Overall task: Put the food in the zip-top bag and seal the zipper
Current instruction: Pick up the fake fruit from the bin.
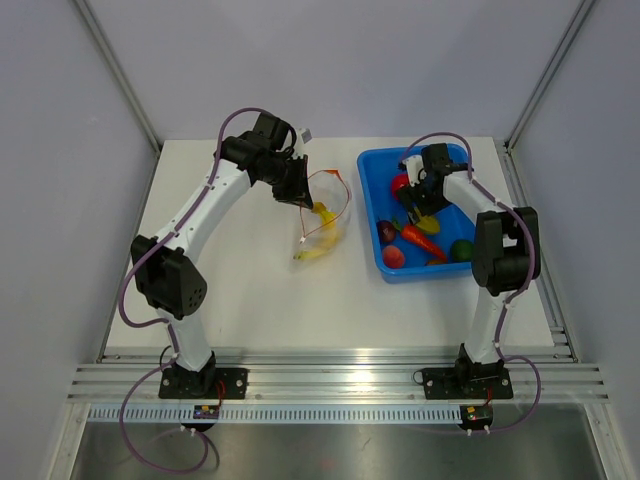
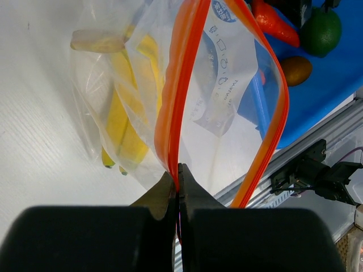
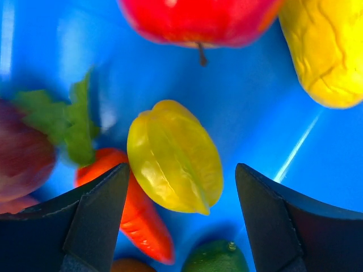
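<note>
The yellow banana (image 2: 126, 122) lies inside the clear zip-top bag (image 2: 227, 85), which hangs open above the table; both show in the top view, the bag (image 1: 322, 218) and the banana (image 1: 318, 250). My left gripper (image 2: 178, 170) is shut on the orange-red zipper strip (image 2: 176, 85) at one end of the bag's mouth and holds it up. The mouth gapes; its other lip (image 2: 271, 136) curves away. My right gripper (image 3: 181, 175) is open over the blue bin (image 1: 385, 170), with a yellow star fruit (image 3: 173, 156) between its fingers, untouched.
The bin (image 3: 272, 141) holds a red apple (image 3: 198, 20), an orange carrot (image 3: 136, 209), a green lime (image 3: 215, 258), a yellow lumpy fruit (image 3: 326, 48) and a purple vegetable with green leaves (image 3: 22, 153). The bin sits right of the bag.
</note>
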You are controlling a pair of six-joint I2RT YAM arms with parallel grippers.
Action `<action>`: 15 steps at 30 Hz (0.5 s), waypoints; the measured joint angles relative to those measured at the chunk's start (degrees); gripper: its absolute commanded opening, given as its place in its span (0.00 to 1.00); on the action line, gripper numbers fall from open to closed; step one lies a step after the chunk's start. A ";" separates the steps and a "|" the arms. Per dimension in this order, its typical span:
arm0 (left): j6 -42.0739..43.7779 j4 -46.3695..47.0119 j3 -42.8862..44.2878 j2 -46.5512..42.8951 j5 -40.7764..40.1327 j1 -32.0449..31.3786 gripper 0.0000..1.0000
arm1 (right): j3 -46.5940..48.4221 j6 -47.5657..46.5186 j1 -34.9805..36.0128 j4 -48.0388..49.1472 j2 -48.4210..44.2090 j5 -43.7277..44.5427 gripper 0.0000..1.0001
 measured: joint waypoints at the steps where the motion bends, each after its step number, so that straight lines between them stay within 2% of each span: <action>1: -0.02 0.00 0.00 0.00 0.02 0.00 0.00 | -0.04 0.07 -0.15 0.04 0.31 0.66 0.83; 6: -0.02 0.00 0.00 0.00 0.11 0.00 0.00 | -1.64 0.76 -0.28 0.48 1.44 2.21 0.83; 10: -0.02 0.02 0.00 0.00 0.28 0.00 0.00 | -1.77 1.79 -0.28 1.40 2.03 3.19 0.66; 15: -0.02 0.07 -0.35 0.00 0.42 0.00 0.00 | -2.36 4.87 -0.46 3.06 0.98 4.42 0.50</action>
